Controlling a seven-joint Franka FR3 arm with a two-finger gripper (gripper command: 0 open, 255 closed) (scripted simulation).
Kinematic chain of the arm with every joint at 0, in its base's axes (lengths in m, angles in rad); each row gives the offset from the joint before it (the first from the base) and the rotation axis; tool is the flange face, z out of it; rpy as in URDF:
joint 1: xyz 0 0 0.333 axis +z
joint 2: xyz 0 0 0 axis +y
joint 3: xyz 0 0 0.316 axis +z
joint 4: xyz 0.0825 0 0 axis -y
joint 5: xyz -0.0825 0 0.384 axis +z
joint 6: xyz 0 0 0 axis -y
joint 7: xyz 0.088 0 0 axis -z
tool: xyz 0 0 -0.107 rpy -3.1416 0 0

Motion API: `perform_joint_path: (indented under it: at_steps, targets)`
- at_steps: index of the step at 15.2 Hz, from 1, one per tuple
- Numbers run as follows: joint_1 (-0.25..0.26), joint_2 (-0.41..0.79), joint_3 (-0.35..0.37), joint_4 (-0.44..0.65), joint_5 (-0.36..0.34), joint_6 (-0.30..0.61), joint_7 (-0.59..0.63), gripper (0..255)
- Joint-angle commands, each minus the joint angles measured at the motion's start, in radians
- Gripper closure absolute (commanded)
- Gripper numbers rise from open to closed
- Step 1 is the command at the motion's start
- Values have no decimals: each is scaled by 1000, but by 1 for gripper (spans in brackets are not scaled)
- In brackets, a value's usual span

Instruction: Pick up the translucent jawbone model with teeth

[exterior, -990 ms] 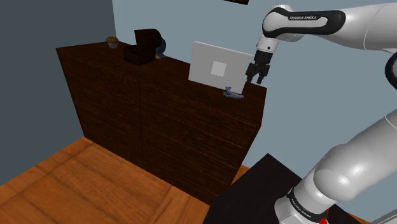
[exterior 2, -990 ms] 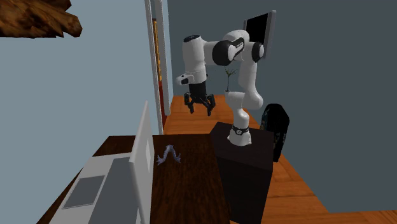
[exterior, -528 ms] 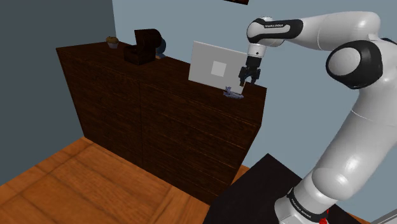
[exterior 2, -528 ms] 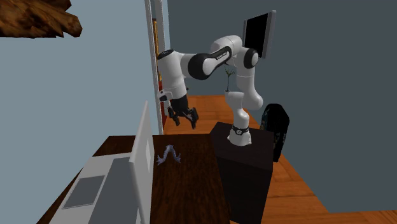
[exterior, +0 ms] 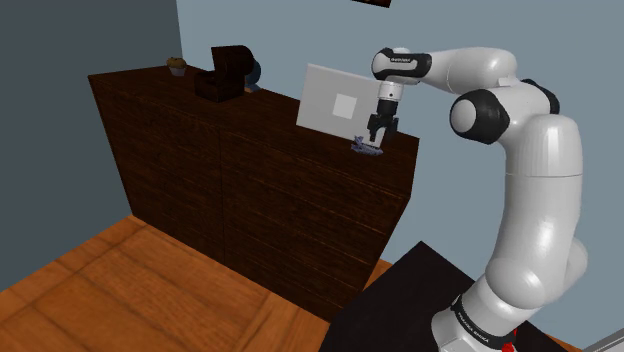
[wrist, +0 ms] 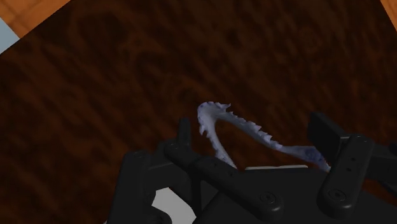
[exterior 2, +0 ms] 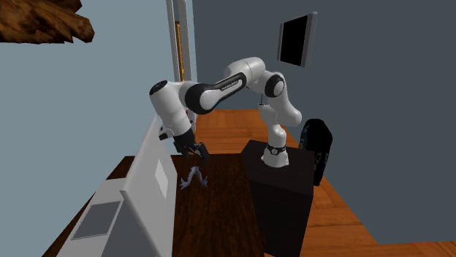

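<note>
Jawbone model (wrist: 251, 129) near dresser (exterior: 290, 190) edge beside laptop (exterior: 335, 102), empty jaws apart just above

In the wrist view the gripper's (wrist: 251, 125) black body covers both ends of the jawbone (wrist: 236, 121), at its six o'clock. In the shoulder view we cannot make out the jawbone's teeth (a pale fleck, no more). A round thing (exterior: 254, 71) at three o'clock of the box (exterior: 225, 73) is mostly hidden behind it. The frame (exterior: 372, 3) at twelve is cut off by the edge, as is the laptop (exterior 2: 139, 204) at seven in the second exterior view.
</note>
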Motion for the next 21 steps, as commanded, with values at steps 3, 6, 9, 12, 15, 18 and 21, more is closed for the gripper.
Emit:
perform_joint_path:
  at_steps: [3, 6, 9, 12, 15, 18, 21]
  targets:
    - [-2, 24, 2, -24, 6, 40, -6, 0]
    - [1, 29, 3, -57, 8, 77, -10, 0]
    - [1, 30, 3, -63, 8, 83, -11, 255]
    - [1, 30, 3, -63, 8, 84, -11, 255]
    - [1, 31, 4, -61, 8, 83, -11, 255]
    - [1, 31, 4, -63, 8, 84, -10, 255]
    - [-1, 25, 2, -31, 6, 48, -7, 255]
